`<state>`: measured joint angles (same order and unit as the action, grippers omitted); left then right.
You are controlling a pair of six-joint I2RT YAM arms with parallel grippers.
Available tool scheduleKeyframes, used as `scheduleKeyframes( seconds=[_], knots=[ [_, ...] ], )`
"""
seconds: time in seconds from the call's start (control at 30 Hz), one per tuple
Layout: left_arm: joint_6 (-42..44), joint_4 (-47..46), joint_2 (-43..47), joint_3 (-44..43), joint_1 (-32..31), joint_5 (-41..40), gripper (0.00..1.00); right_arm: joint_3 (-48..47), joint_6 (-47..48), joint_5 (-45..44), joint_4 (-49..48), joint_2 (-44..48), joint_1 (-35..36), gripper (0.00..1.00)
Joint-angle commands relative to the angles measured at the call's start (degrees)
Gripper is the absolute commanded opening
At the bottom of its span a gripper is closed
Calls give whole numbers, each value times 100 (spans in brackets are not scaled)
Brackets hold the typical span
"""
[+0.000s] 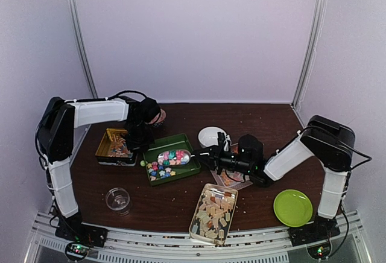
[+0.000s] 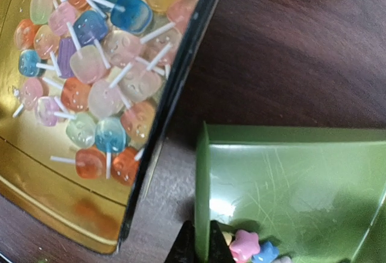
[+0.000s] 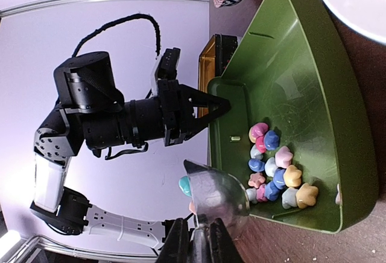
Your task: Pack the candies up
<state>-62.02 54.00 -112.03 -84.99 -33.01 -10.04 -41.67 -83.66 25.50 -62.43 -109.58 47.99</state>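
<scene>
At the middle of the table [image 1: 151, 209], your green tray [image 1: 173, 143] holds a heap of star candies [image 3: 274, 172] in pink, blue, yellow and white, gathered at its near end. Just above them hangs a clear scoop [image 1: 174, 156], also filled with stars. Nearer you, a clear oblong tray [image 1: 198, 209] is packed with beige candies [image 1: 213, 212], chunky and matte. Left of the green tray, near its corner, a gold tin [image 2: 60, 196] carries glossy, translucent lollipops [image 2: 102, 64] on white sticks. The green tray is smooth, scratched plastic with sloping walls.

Your left gripper [image 2: 196, 245] points down, elbow high, nearly closed by the green tray's left wall. Your right gripper [image 3: 193, 242] lies low and level, stretched leftward, clamped on the scoop.
</scene>
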Motion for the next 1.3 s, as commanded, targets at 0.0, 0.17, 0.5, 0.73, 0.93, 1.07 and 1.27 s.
scheduleKeyframes(
  seconds=[0.0,0.17,0.5,0.73,0.93,1.07,1.27],
  knots=[
    [249,-265,-202,-194,101,49,15,22,187,-1,-213,288,-60,0],
    [477,-346,-122,-233,103,281,35,48,210,53,-281,312,-61,0],
    [635,-583,1000,365,99,486,98,198,323,176,-307,458,-61,0],
    [367,-337,2899,1910,95,166,98,302,493,283,-163,656,-47,0],
    [-183,193,4612,3548,104,15,94,357,546,366,-114,759,-39,0],
    [-281,444,5300,4249,103,146,92,338,581,408,-108,805,-22,0],
    [-386,436,6037,4872,102,490,84,361,553,377,-152,826,-18,0]
  ],
)
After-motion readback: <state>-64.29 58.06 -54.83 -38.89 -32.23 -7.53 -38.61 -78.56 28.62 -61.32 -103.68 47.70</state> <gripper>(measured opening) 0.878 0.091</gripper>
